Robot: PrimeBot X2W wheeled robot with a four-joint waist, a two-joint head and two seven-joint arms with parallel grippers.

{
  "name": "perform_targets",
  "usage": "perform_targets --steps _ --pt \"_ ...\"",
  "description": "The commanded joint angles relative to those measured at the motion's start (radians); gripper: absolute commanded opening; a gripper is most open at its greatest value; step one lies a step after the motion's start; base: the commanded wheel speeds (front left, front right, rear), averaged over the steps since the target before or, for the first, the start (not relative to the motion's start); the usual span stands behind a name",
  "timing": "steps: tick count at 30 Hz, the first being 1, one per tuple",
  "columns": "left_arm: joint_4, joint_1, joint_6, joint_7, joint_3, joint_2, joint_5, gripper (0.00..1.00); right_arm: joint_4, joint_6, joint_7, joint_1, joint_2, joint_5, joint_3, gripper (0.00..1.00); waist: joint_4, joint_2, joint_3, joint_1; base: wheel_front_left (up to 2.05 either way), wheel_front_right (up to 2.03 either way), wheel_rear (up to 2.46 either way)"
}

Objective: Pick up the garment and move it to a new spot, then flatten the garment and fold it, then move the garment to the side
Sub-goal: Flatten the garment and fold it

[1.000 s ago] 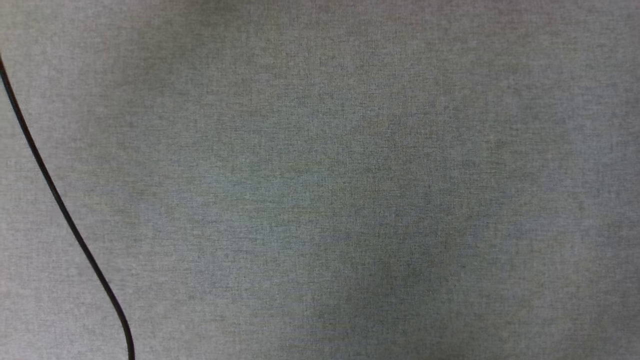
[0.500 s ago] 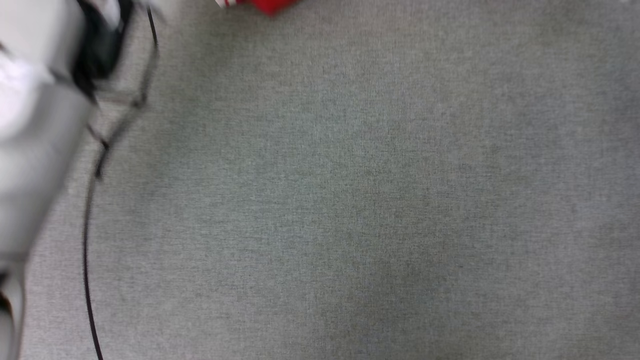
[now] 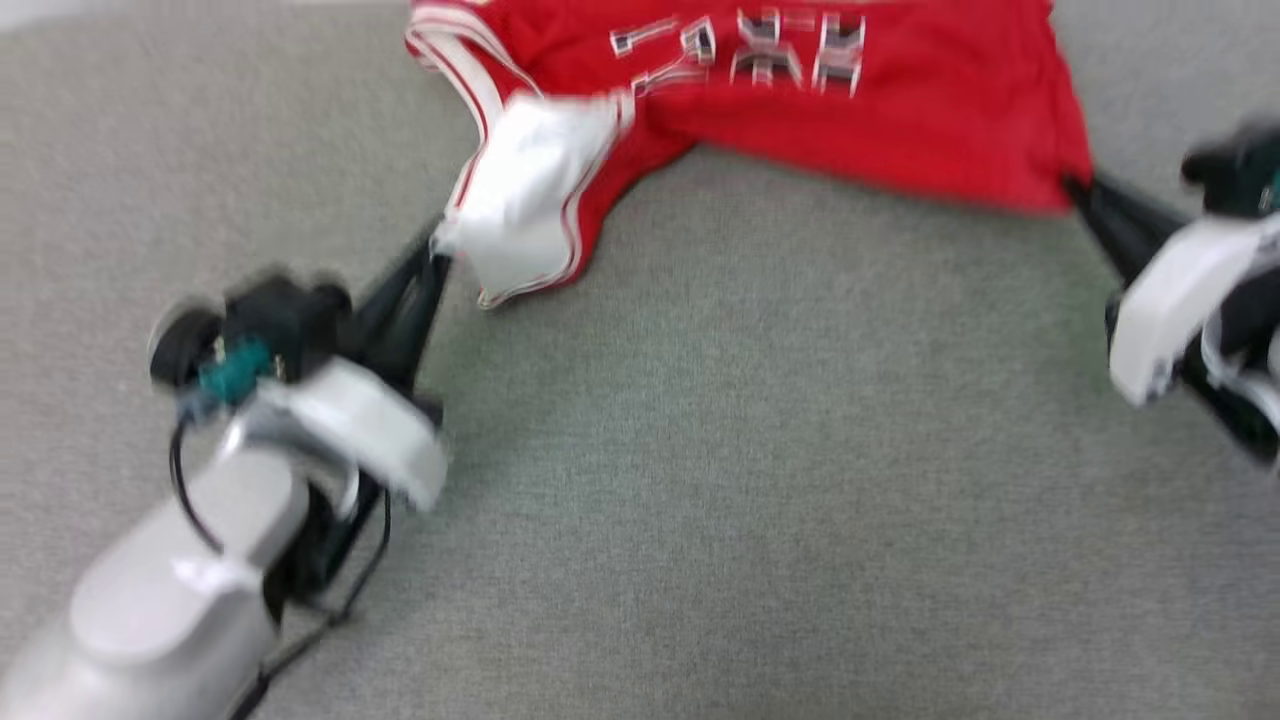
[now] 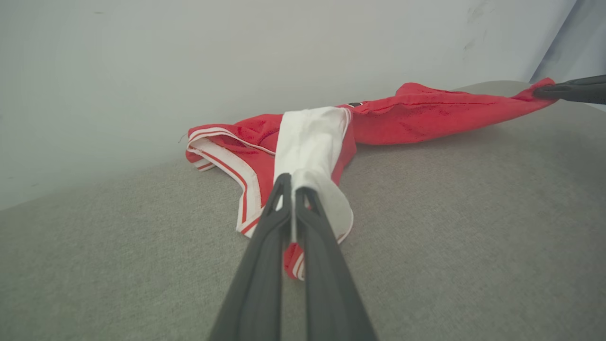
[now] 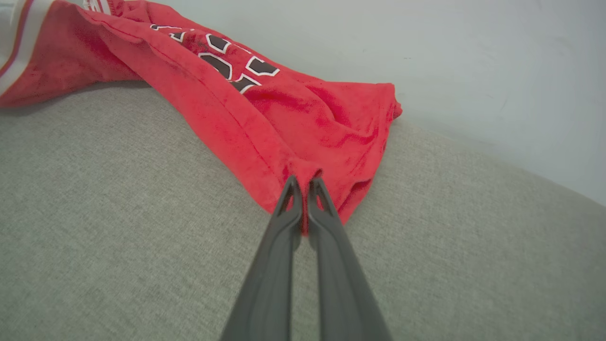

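The garment [image 3: 880, 110], a red jersey with black white-outlined lettering, lies stretched across the top of the head view on grey fabric. My left gripper [image 3: 437, 252] is shut on its white sleeve [image 3: 530, 190]; the left wrist view shows the sleeve [image 4: 312, 147] pinched between the fingers of that gripper [image 4: 293, 184]. My right gripper [image 3: 1075, 185] is shut on a red corner of the garment at the right, and in the right wrist view the cloth [image 5: 284, 123] is clamped at the tips of the gripper [image 5: 303, 182]. The garment [image 4: 426, 113] sags between the two grips.
The grey fabric surface [image 3: 750, 480] spreads wide below the garment. A pale wall [image 4: 236, 57] rises just behind it. A thin black cable [image 3: 185, 500] loops beside my left forearm.
The head view has swung upward, bringing the garment and both arms into the picture; a second ago it held grey fabric and a black cable.
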Motion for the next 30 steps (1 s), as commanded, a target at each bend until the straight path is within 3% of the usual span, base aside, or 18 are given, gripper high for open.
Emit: perform_targets --steps 1,10,17,23,30 --pt "-0.029 0.066 0.017 -0.003 -0.008 0.021 -0.01 0.0 -0.019 -0.001 0.0 0.059 -0.016 0.011 0.009 0.0 -0.002 0.0 -0.061 0.0001 0.0 0.0 0.0" --pt "-0.18 0.338 0.106 0.028 -0.065 0.094 -0.061 0.0 -0.103 -0.001 0.005 0.321 -0.074 0.056 -0.004 0.0 0.003 0.0 -0.202 0.0001 0.0 0.0 0.0" --pt "-0.232 0.49 0.144 0.072 -0.148 0.116 -0.081 0.0 -0.168 -0.001 0.017 0.529 -0.114 0.052 -0.043 0.0 0.008 0.0 -0.292 0.0001 0.0 0.0 0.0" --pt "-0.269 0.644 0.188 0.072 -0.173 0.142 -0.145 0.0 -0.244 -0.001 0.049 0.736 -0.131 0.029 -0.14 0.0 0.001 0.0 -0.356 0.0001 0.0 0.0 0.0" --pt "-0.31 0.728 0.21 0.08 -0.193 0.173 -0.177 0.0 -0.33 -0.001 0.103 0.895 -0.128 0.019 -0.236 0.0 0.011 0.0 -0.363 0.0001 0.0 0.0 0.0"
